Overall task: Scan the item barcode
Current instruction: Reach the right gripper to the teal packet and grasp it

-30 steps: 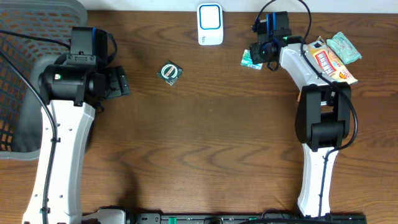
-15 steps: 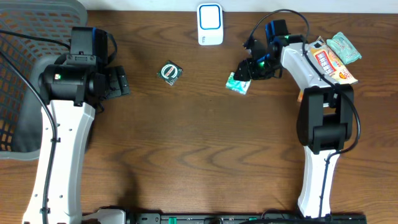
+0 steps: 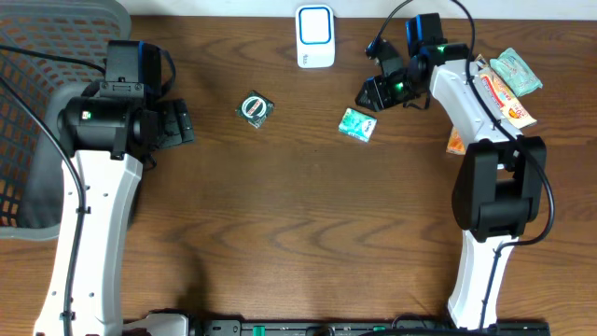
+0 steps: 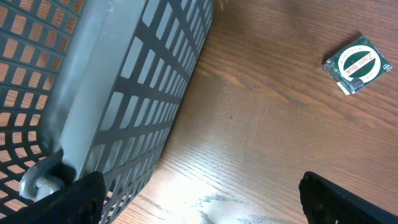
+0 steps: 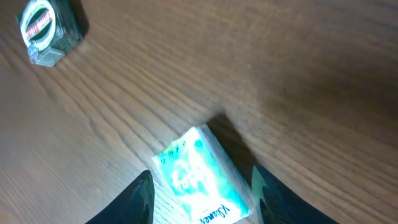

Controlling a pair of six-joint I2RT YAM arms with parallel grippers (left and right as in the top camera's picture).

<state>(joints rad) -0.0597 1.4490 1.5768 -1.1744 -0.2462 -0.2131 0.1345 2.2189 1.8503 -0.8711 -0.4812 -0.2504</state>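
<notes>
Teal tissue pack [image 3: 357, 124] now released onto table [image 3: 308, 224], below scanner [image 3: 315, 36] | right gripper [image 3: 377, 93] parted, empty, lifted away | left gripper [image 3: 179, 123] wide open, idle | barcode not yet scanned

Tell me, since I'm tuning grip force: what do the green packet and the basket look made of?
Green packet: seemingly soft glossy plastic film, printed, with a light sheen and rounded edges. Basket: apparently rigid grey moulded plastic, matte, judging by its lattice of rectangular holes.
</notes>
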